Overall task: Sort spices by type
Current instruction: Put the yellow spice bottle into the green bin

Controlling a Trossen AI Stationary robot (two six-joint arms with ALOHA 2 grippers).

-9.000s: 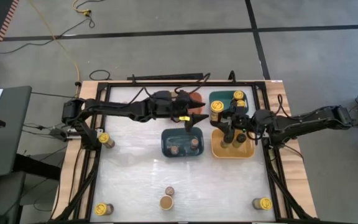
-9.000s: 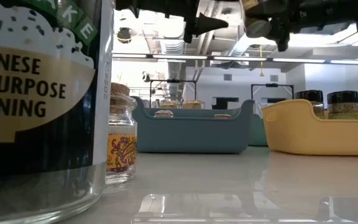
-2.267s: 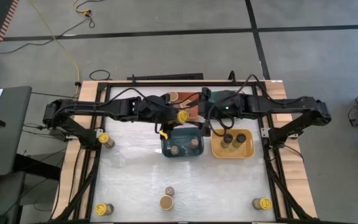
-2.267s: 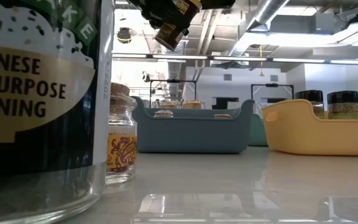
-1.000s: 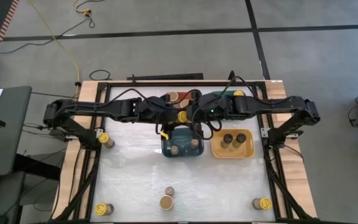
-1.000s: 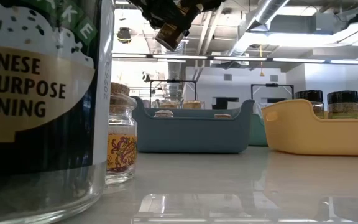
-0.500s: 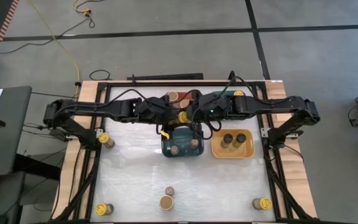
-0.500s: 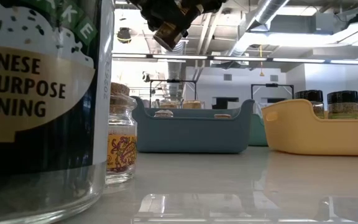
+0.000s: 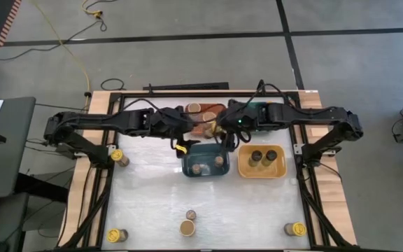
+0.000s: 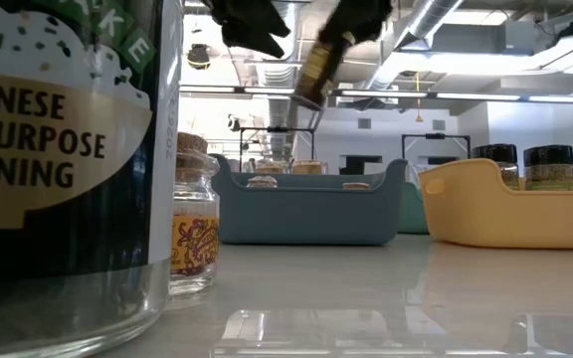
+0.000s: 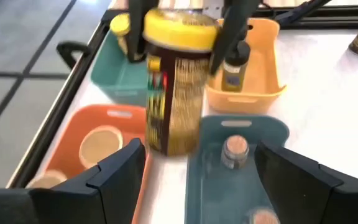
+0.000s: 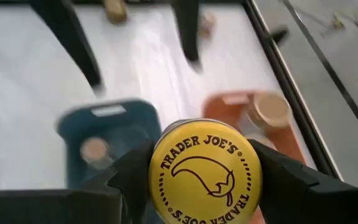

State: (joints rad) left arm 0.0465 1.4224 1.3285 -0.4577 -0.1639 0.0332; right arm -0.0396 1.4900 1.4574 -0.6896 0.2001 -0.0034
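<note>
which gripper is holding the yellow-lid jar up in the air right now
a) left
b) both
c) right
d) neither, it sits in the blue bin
c) The right gripper has its fingers clamped on the yellow-lid jar, while the left gripper stands open with the jar out ahead of it, gripped by the other arm's fingers.

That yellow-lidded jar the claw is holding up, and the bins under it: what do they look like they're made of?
The jar looks like clear glass or plastic; its grainy contents show through. Its lid looks like painted metal, smooth with printed lettering, though it could be plastic. The orange bin, blue bin and yellow bin look like matte moulded plastic with rounded rims.
</note>
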